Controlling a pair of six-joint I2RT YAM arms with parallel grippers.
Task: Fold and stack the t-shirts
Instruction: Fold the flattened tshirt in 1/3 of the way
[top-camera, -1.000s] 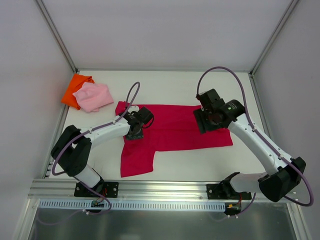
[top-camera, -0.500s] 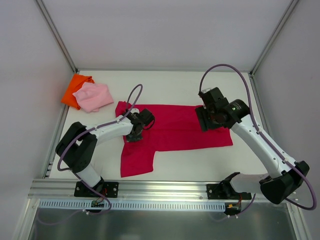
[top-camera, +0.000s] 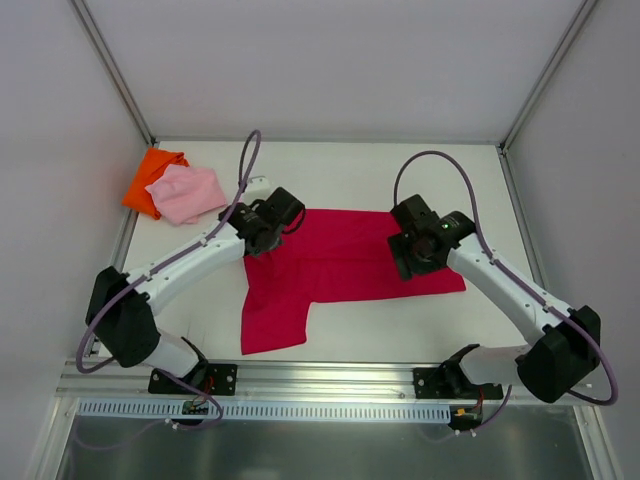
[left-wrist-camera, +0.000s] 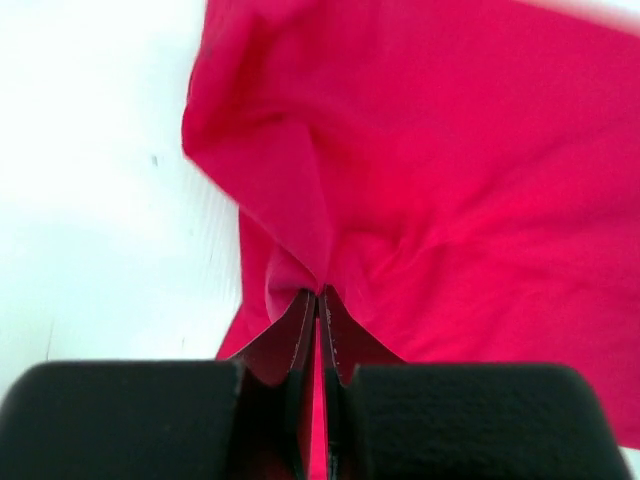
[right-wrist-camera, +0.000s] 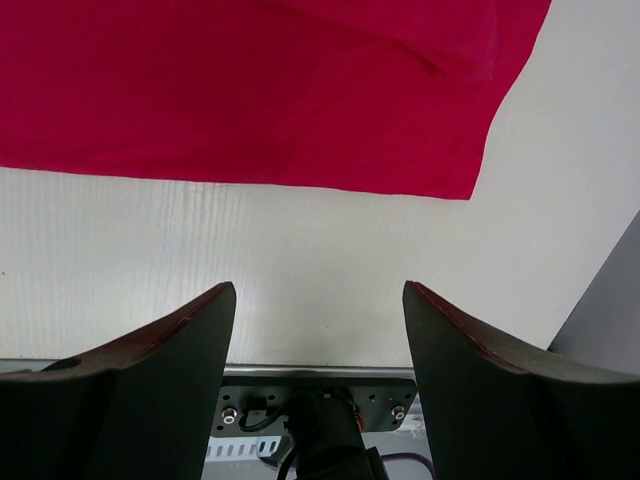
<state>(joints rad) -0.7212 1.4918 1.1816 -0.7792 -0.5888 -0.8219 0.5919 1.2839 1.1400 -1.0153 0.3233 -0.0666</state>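
The crimson t-shirt lies spread across the middle of the table, its long side running from 9 to 3 o'clock. One narrower part reaches down toward 6 o'clock at its left end.

The left gripper sits at the shirt's 9 o'clock end. In the left wrist view the left gripper has its jaws pressed together on a pinched ridge of the crimson t-shirt. The cloth gathers into creases that fan away from the pinch toward 12 and 2 o'clock. Bare table shows at 9 o'clock of the pinch.

The right gripper hangs over the shirt's 3 o'clock half. In its wrist view the right gripper has its jaws spread wide with nothing between them. White table, the metal rail and a black arm mount show in the gap. There the crimson t-shirt lies at 12 o'clock of the fingertips, its straight hem crossing the view and ending in a corner at 2 o'clock, apart from both fingers.

The pink t-shirt is a small bundle in the table's 10 o'clock corner. It overlaps the orange t-shirt, which lies against the left wall. Both are just beyond the crimson shirt's 10 o'clock corner, near the left arm's wrist.

Open table runs along the whole 12 o'clock side, down the 3 o'clock side past the shirt's end, and at 5 o'clock between the hem and the metal rail.
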